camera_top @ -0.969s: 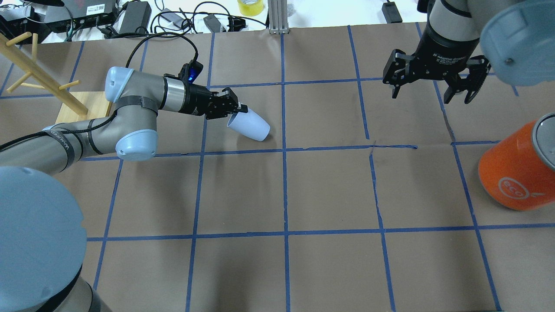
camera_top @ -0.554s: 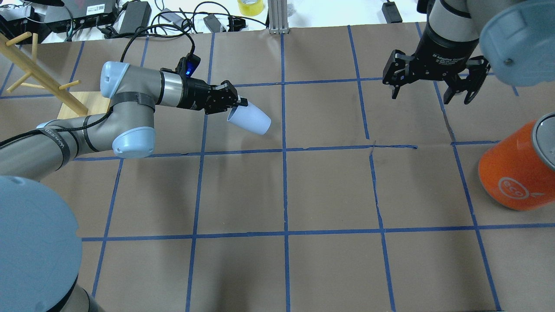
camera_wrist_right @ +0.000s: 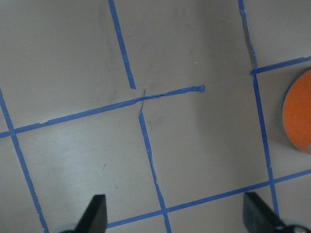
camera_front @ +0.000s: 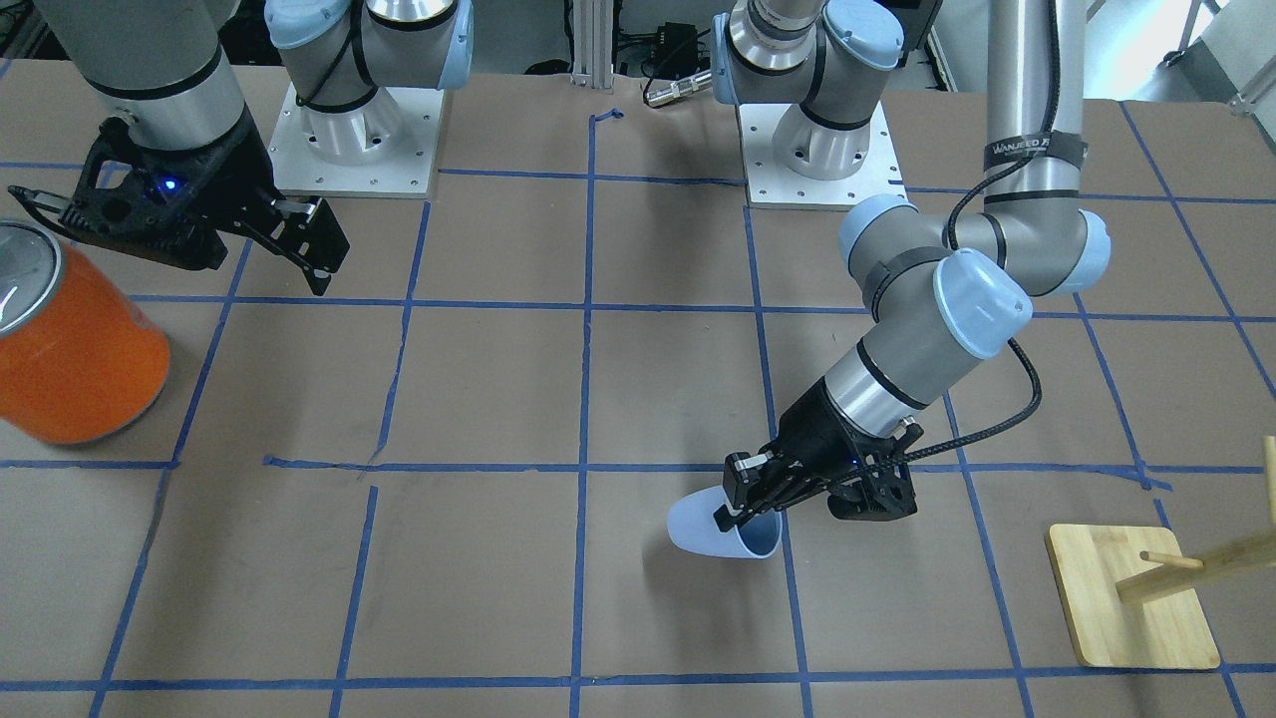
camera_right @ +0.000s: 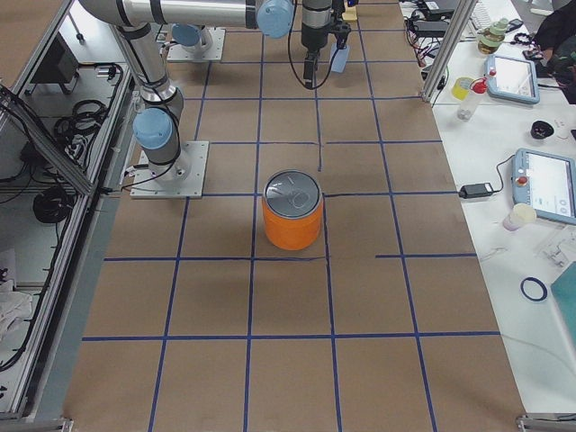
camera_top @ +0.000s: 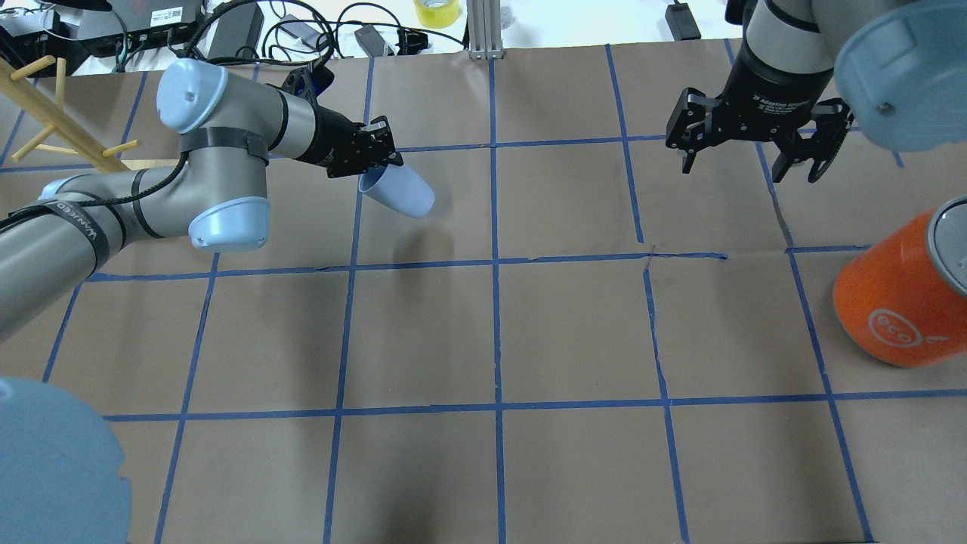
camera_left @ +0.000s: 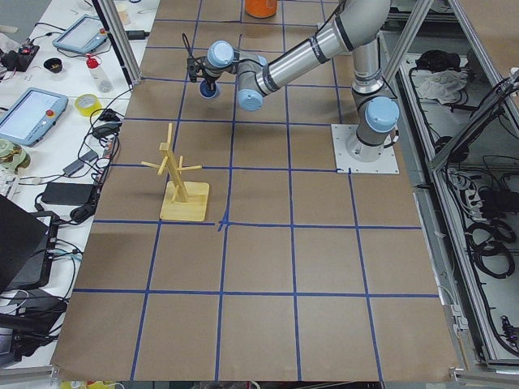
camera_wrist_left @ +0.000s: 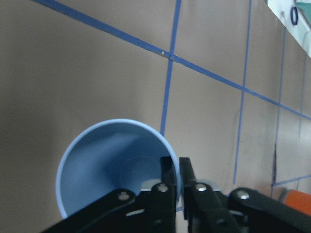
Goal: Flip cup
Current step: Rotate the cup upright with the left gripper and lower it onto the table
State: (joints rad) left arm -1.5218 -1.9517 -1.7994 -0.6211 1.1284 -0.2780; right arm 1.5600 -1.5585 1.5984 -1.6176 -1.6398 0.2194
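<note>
Overhead: we note the left gripper clamped on the rim of the cup; cup tilted, base slanting away from the fingertips, its shadow lying apart on the brown paper; right gripper spread wide, holding nothing, orange canister well apart from it.
Front-facing: cup hangs just beyond the left fingertips, mouth turned towards the wrist.
Left wrist: one finger inside the rim, the other outside, wall pinched between.
Right wrist: fingertips far apart; canister at the edge.

Overhead, front, sides share table, wrists close
</note>
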